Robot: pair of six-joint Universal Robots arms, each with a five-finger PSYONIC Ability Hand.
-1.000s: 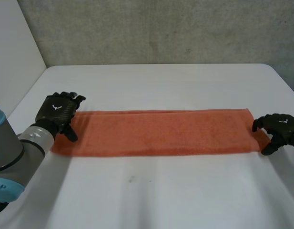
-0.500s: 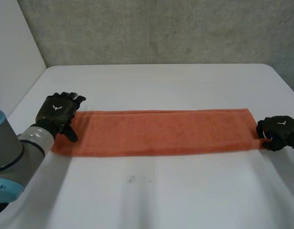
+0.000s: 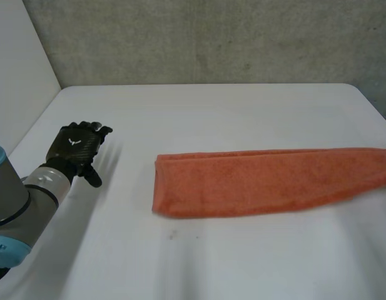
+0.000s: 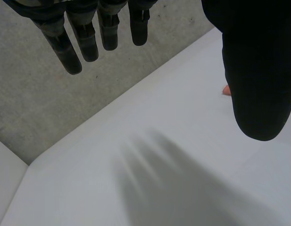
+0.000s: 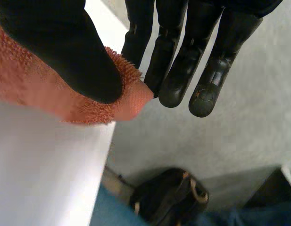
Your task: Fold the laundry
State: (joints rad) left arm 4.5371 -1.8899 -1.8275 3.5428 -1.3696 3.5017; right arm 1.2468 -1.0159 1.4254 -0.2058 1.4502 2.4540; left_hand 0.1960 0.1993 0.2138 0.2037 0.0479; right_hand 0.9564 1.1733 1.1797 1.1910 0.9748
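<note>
An orange towel (image 3: 261,181), folded into a long strip, lies across the right half of the white table (image 3: 211,112), and its right end runs out past the table's right side. My right hand (image 5: 183,47) pinches that end of the towel (image 5: 65,94) between thumb and straight fingers, out beyond the table's edge. My left hand (image 3: 77,145) hovers over bare table at the far left, fingers (image 4: 88,33) straight and spread, well clear of the towel's left end. A sliver of the towel (image 4: 225,89) peeks from behind its thumb.
A grey concrete wall (image 3: 211,37) stands behind the table. Past the table's right edge, on the floor, sits a black bag (image 5: 169,197). The table's left half and front are bare white surface.
My right hand closed on the towel's right end and dragged the whole strip rightward; its left end slid out from under my left hand, which stayed put.
</note>
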